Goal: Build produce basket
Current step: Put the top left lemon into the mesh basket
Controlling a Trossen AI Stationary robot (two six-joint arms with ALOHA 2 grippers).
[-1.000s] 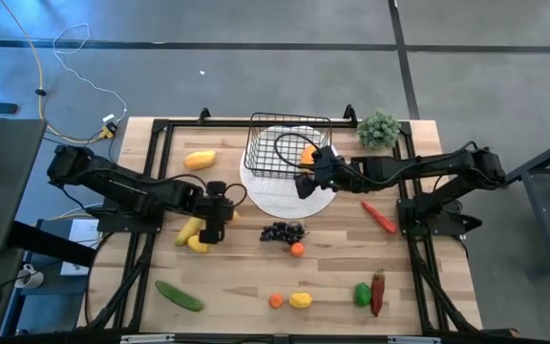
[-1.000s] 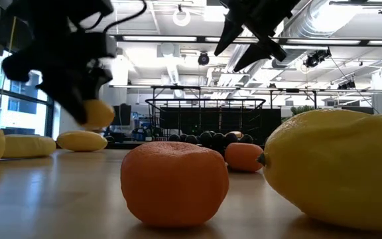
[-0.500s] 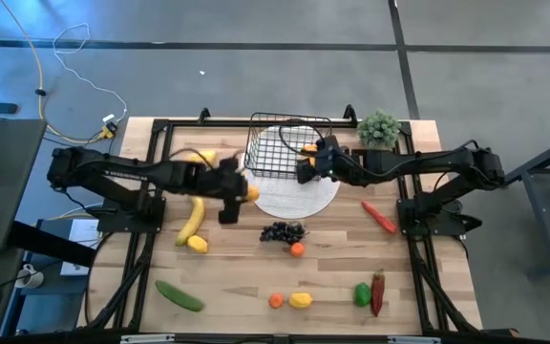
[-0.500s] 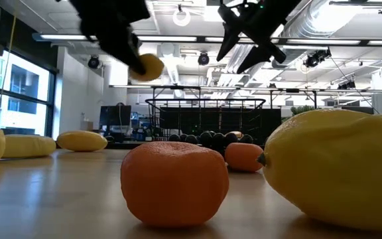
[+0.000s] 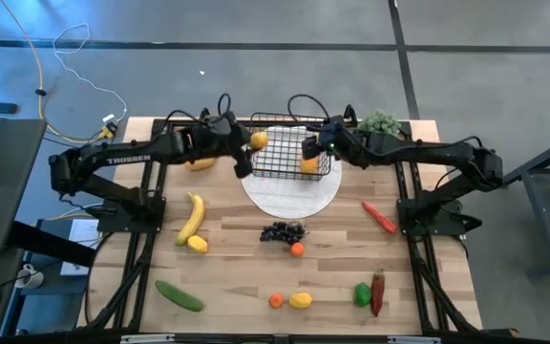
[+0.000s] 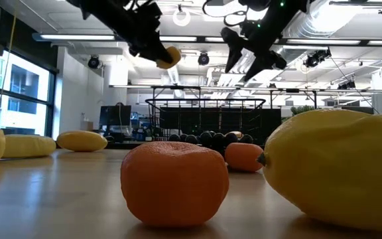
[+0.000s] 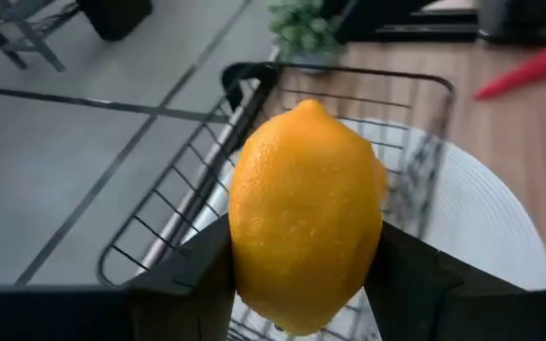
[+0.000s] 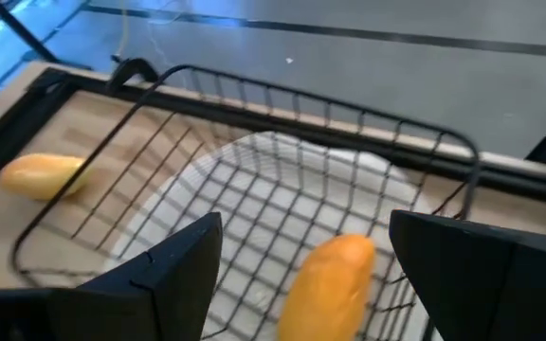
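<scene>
White lettering reading TROSSEN ran along the left arm [image 5: 132,160]; no other writing could be read.

Nearest the low camera, an orange [image 6: 174,183] and a lemon [image 6: 337,167] lay on the wooden surface [image 5: 237,277], with a green cucumber [image 5: 179,295] to one side and a green pepper [image 5: 362,293] and a dark red chili [image 5: 378,290] to the other. Farther in sat the dark purple grapes [image 5: 282,231] with a second small orange [image 5: 297,249] just beside them, a banana [image 5: 192,217] with a small lemon [image 5: 198,244] at its tip, and a red chili pepper [image 5: 379,217] near the right arm's base.

The left claw [image 5: 247,145] hung above the near left rim of the basket [image 5: 285,164], its fingers [image 7: 183,284] clamped on a yellow-orange lemon [image 7: 303,227] held in the air. The right claw [image 5: 313,148] hovered over the basket's right side with its fingers [image 8: 164,270] spread wide apart and nothing between them; below it a yellow-orange fruit [image 8: 328,279] lay inside the basket.

The basket stood on a round white plate [image 5: 294,194] near the far edge. A yellow mango [image 5: 200,163] lay beside the left arm, and a green bushy plant [image 5: 380,121] stood at the far right corner
</scene>
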